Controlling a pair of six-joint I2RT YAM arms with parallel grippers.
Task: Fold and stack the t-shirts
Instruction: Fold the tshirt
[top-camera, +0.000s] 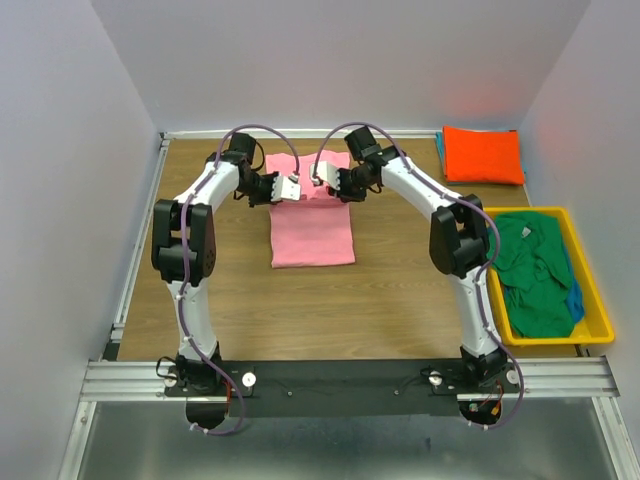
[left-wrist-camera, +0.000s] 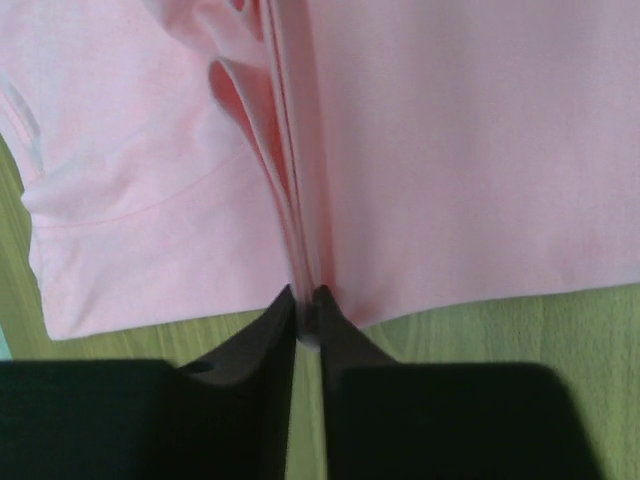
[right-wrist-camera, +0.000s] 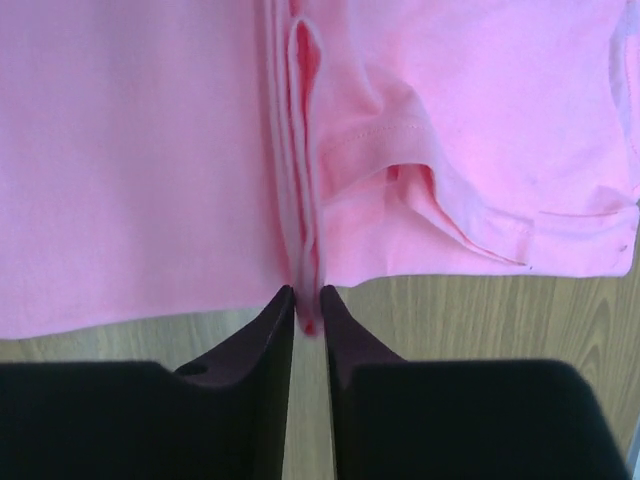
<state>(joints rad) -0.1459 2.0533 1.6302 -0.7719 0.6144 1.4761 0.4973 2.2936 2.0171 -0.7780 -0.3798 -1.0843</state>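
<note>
A pink t-shirt (top-camera: 310, 225) lies partly folded on the wooden table (top-camera: 230, 290), its far end spread out beyond both grippers. My left gripper (top-camera: 292, 188) pinches a raised fold at the shirt's left edge. In the left wrist view that gripper (left-wrist-camera: 306, 300) has its jaws nearly together with the pink cloth (left-wrist-camera: 450, 150) between the tips. My right gripper (top-camera: 320, 183) holds the right end of the same fold. The right wrist view has that gripper (right-wrist-camera: 307, 298) likewise closed on a fold of the pink shirt (right-wrist-camera: 130, 150). A sleeve (right-wrist-camera: 470, 200) lies beside it.
A folded orange t-shirt (top-camera: 483, 155) lies at the back right corner. A yellow bin (top-camera: 597, 310) at the right edge holds a crumpled green t-shirt (top-camera: 530, 270) over a blue one (top-camera: 575, 300). Grey walls enclose the table on three sides.
</note>
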